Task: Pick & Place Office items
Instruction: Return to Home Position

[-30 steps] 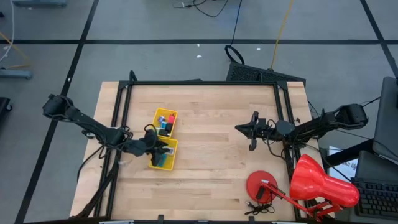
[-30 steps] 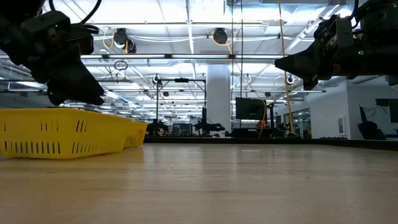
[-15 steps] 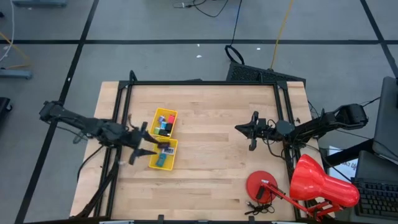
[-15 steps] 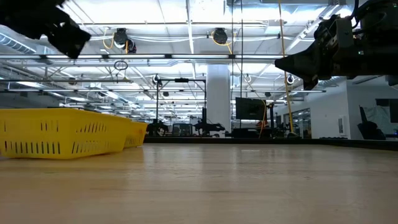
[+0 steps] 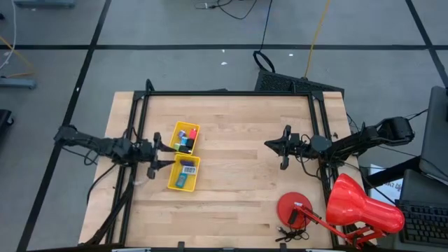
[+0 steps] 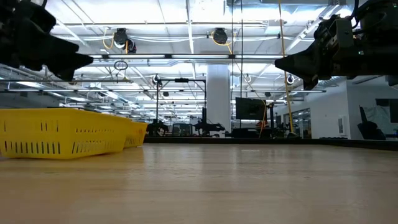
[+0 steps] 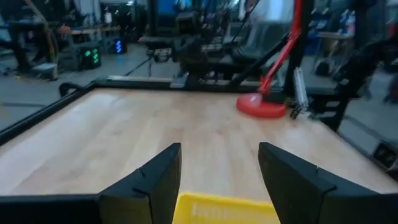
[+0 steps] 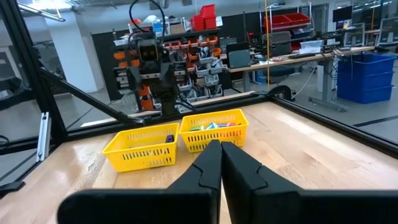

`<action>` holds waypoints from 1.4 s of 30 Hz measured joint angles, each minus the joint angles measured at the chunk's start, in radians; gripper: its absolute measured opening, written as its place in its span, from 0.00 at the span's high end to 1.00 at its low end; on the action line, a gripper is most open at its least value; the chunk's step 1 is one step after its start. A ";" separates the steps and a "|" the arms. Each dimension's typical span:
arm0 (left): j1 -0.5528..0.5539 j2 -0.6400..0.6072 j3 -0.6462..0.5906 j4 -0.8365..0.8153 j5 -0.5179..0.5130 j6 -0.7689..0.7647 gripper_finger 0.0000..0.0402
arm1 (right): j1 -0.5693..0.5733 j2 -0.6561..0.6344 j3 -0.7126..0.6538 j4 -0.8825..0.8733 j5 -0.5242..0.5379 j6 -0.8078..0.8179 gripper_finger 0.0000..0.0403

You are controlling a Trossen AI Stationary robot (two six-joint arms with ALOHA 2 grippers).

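Two yellow trays (image 5: 185, 155) stand end to end on the table's left half. The far one (image 5: 186, 136) holds red, black, teal and other small office items. The near one (image 5: 183, 173) holds a blue-and-white piece (image 5: 187, 169) and a teal piece (image 5: 180, 182). My left gripper (image 5: 166, 155) is open, level, just left of the trays and above their rim (image 7: 227, 208), holding nothing. My right gripper (image 5: 269, 145) is shut and empty, hovering over the table's right half, pointing at the trays (image 8: 177, 140).
A large red desk lamp (image 5: 350, 206) with its round base (image 5: 294, 208) stands at the table's near right corner. A black frame (image 5: 231, 93) borders the table. Bare wood (image 5: 238, 175) lies between the trays and the right gripper.
My left gripper has risen out of the near tray, drawn back toward the table's left edge and tipped from slanting down to level. The blue-and-white piece now shows in the near tray where the gripper stood. The right arm has kept still.
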 joint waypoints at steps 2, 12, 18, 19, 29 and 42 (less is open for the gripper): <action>0.015 -0.036 0.000 -0.017 0.026 -0.002 0.46 | 0.000 0.000 0.000 0.000 -0.001 0.000 1.00; 0.171 -0.121 0.001 -0.051 0.152 0.028 0.46 | 0.000 0.000 0.000 -0.001 -0.065 -0.008 1.00; 0.289 -0.121 0.002 -0.058 0.181 0.058 0.46 | 0.001 0.000 0.000 -0.001 -0.137 -0.088 1.00; 0.300 -0.121 0.002 -0.058 0.181 0.058 0.46 | 0.001 0.000 0.000 -0.001 -0.137 -0.091 1.00; 0.329 -0.120 0.000 -0.050 0.181 0.058 0.46 | 0.001 0.000 0.000 -0.030 -0.137 -0.093 1.00; 0.329 -0.120 -0.001 -0.038 0.181 0.056 0.46 | 0.001 0.000 0.000 -0.030 -0.136 -0.093 1.00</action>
